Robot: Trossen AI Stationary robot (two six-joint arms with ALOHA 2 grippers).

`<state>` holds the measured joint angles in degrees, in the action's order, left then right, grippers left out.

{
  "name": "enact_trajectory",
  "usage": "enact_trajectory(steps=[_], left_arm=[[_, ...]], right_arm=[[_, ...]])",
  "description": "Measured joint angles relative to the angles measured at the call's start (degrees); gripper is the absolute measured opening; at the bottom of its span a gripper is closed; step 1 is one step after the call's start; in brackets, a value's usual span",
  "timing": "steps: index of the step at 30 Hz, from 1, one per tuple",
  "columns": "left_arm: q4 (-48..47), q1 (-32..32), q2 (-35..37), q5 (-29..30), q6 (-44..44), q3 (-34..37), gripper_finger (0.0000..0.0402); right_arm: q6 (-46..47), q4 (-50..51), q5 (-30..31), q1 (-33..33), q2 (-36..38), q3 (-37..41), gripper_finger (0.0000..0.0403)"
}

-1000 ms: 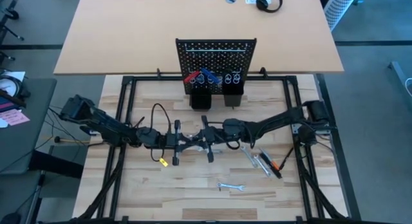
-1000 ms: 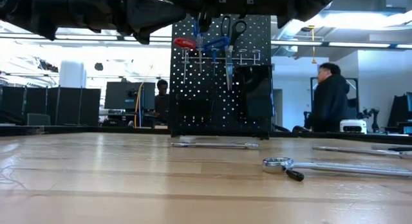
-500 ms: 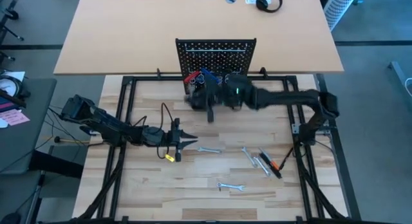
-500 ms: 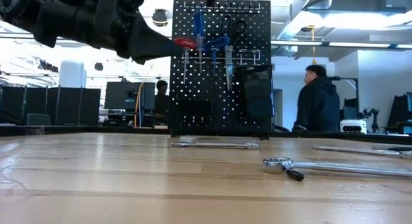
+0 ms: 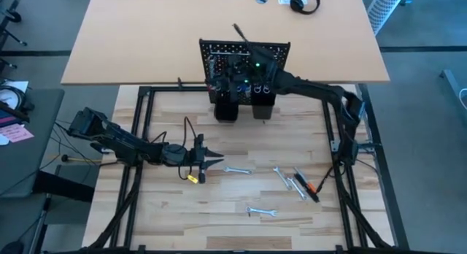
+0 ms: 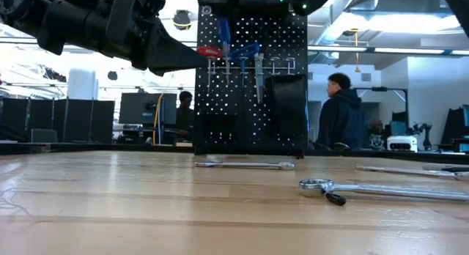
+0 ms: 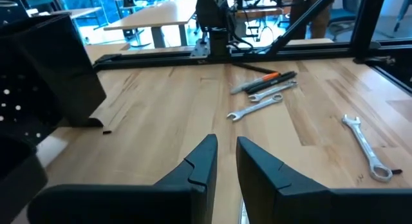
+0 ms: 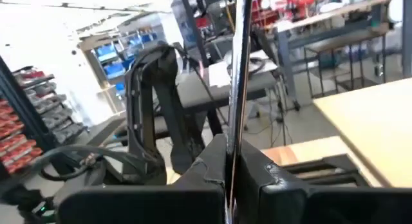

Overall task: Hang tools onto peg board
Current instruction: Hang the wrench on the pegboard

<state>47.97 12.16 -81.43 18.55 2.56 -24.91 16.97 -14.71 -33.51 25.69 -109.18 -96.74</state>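
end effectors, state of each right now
left end effector: slightly open, empty, over the table.
right end effector: shut on a thin silver tool, up at the peg board.

The right arm stretches far forward, its two-finger right gripper point(image 8: 233, 176) clamped on a thin silver rod point(image 8: 241, 69). The left arm lies low, its left gripper point(image 7: 226, 153) slightly parted, empty.
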Motion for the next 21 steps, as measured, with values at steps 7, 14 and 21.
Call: enact_trajectory(steps=[7,14,21], left_arm=[[-1.0,0.0,0.0,0.0,0.2,0.0,0.0052],[-0.9,0.0,0.0,0.0,0.1,0.0,0.0052],[-0.6,0.0,0.0,0.0,0.0,0.0,0.0052]], right_arm=[[1.4,-0.5,-0.4,0.5,0.4,-0.5,0.0016],[4.5,-1.0,-1.1,0.0,1.0,-2.3,0.0016],[10.1,0.0,-1.2,0.7,1.0,-4.8,0.0016]])
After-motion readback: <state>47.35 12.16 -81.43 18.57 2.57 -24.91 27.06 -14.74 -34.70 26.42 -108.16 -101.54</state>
